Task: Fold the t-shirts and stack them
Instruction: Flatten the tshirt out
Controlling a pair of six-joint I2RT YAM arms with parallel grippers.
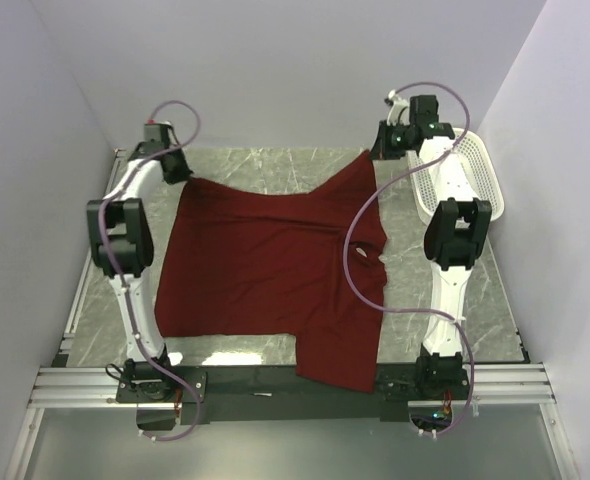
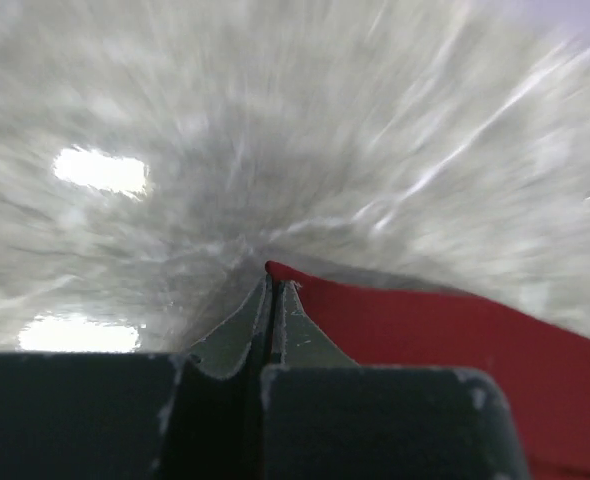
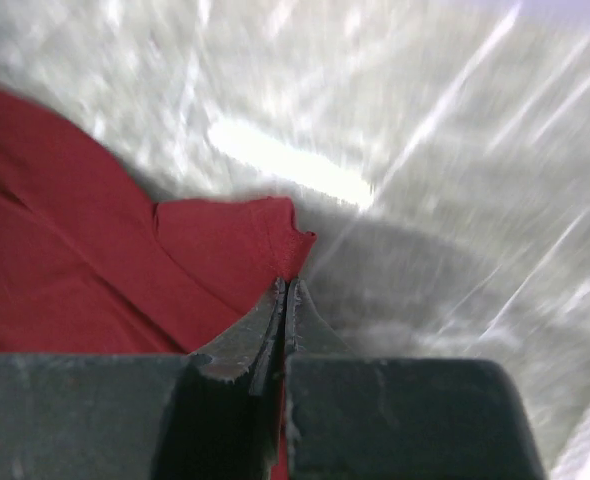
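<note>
One maroon t-shirt [image 1: 265, 270] — one white mesh basket [image 1: 478, 178] — left arm [image 1: 125, 245] and right arm [image 1: 455, 240], two.

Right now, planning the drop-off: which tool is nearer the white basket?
Right. The right tool grips the t-shirt beside the basket; the left tool is across the table.

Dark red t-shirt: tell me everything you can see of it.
The dark red t-shirt, soft matte cloth, is spread out and slightly wrinkled over the grey marbled table, its far corners held up, one part reaching over the near edge. The left gripper and the right gripper are each shut on a far corner.
</note>
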